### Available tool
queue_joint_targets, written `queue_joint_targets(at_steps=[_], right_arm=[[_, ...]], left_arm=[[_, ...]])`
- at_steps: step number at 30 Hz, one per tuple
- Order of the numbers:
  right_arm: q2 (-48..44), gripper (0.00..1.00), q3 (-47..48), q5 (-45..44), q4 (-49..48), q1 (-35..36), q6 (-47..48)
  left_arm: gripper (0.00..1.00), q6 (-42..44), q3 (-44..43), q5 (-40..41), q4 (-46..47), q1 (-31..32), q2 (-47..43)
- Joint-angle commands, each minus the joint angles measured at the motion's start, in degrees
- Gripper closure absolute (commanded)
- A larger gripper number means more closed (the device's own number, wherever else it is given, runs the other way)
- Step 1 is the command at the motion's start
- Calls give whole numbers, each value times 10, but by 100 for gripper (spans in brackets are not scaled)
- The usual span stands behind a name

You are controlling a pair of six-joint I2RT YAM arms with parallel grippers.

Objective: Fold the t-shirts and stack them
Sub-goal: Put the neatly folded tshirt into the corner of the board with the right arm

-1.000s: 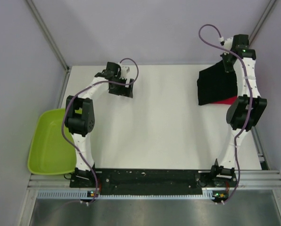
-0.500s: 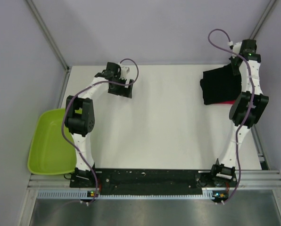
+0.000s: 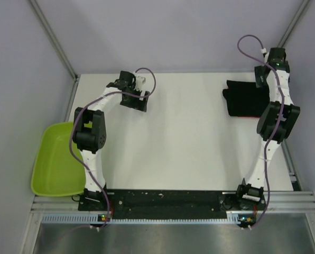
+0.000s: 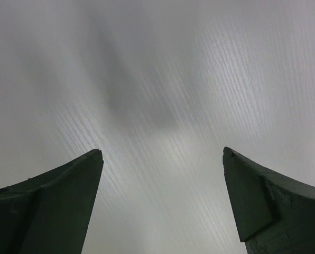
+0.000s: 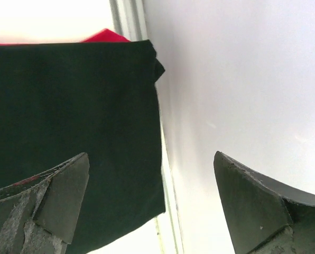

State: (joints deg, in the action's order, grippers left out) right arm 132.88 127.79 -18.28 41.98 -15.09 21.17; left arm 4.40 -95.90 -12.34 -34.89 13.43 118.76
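**Two shirts by my right fingers, nothing by my left**

Farthest left, off the bench (image 3: 184,143), sits the lime-green tray (image 3: 54,159), which plays no part here. My left fingers (image 4: 163,153) are spread wide and hold nothing. Between and beyond them the wrist view shows only bare bench, and the shirts are well apart from them, far off to their right.

The black t-shirt (image 5: 73,100) lies folded at the bench's far right corner. Seen from above, its longer side seems to run across the bench. The red t-shirt (image 5: 105,36) shows only as a thin sliver past the black one's near edge, so I judge it to lie underneath.

My right fingers (image 5: 151,154) are also spread wide and empty. The left one hangs over black cloth and the right one over the pale side wall. The shirt's right-hand edge runs straight away from me through the gap, near its middle. Any coming move belongs to both arms, and the cloth lies left of centre.

I cannot tell how high these fingers stand above the cloth. My right arm covers the stack's right edge from above, the red shirt's outline is almost wholly hidden, and the black cloth's layers cannot be made out.
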Motion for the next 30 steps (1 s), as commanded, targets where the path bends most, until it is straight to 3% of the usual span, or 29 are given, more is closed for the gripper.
queue_joint_targets(at_steps=[1,5,8,17,22,28,30], right_arm=[[-139,1,-51,16,-44,48,-31],[-242,1,-175,87,-77,85,-72],[-330,1,-324,170,-143,111,-101],[-585,1,-756,305,-408,173,-181],[-687,1,-939,263,-538,181,-191],[-777,1,-1109,186,-699,182,-186],[-773,1,-1135,185,-732,181,-183]], left_arm=[[1,41,7,23,0,0,-50],[1,80,40,45,-1,0,-92],[1,98,99,64,31,-2,-141],[1,81,374,44,254,-41,-323],[1,24,560,52,486,-79,-396],[1,24,702,93,734,-90,-415],[1,11,708,99,740,-96,-419]])
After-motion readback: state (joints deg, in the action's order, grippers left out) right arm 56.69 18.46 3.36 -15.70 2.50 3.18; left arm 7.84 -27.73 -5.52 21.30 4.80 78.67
